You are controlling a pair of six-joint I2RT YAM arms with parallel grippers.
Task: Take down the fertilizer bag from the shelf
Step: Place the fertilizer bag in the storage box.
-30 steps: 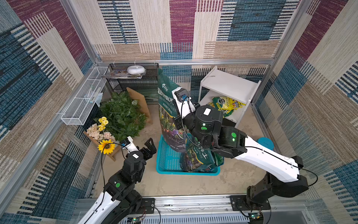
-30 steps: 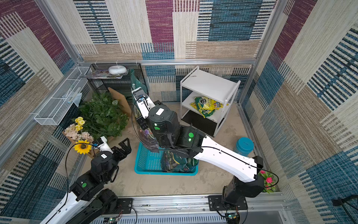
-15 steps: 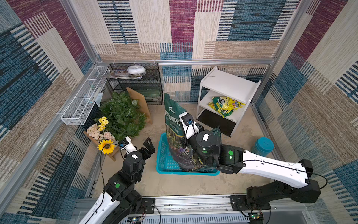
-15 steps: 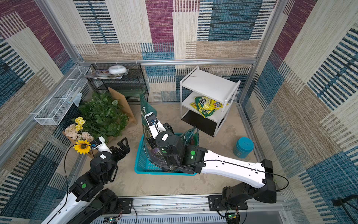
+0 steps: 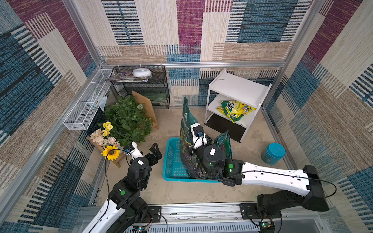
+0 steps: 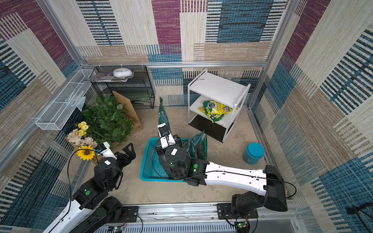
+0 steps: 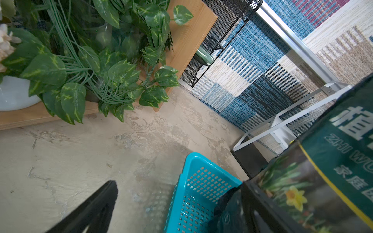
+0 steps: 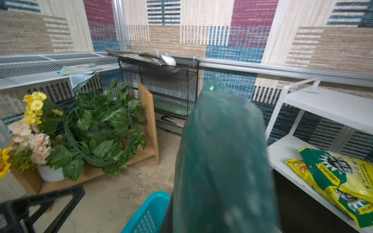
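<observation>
Both arms reached in from the near edge of the floor (image 5: 181, 193). The left gripper (image 5: 155, 152) hung just left of the blue basket (image 5: 174, 161), its fingers spread wide and holding nothing. The right gripper (image 5: 196, 142) sat over the basket, near the middle of the floor. Its fingers were hidden behind the wrist, and it was closed on the fertilizer bag (image 5: 186, 125).

That bag was dark green, with flowers printed low on its side. It stood upright with its bottom inside the basket and its top well above the gripper, apart from the shelf (image 5: 238, 86). A second bag (image 5: 224, 141), green and red, leaned in the right side of the basket, just beside the right wrist. Further right, near the floor's right edge, a round blue tub (image 5: 272, 153) stood alone.

Toward the left edge a wooden stand (image 5: 145, 105) carried a leafy plant (image 5: 127, 119), with pale and yellow flowers (image 5: 104, 133) and a sunflower (image 5: 110, 152) at its near end.

The white shelf stood at the far edge, right of the middle. A yellow bag (image 5: 234, 110) lay on its middle board, partly over the front edge. In the far left corner stood a black wire rack (image 5: 147, 90) with magazines (image 5: 121, 76) and a white round thing (image 5: 141, 72) on top. A white wire tray (image 5: 86, 110) ran along the left wall
</observation>
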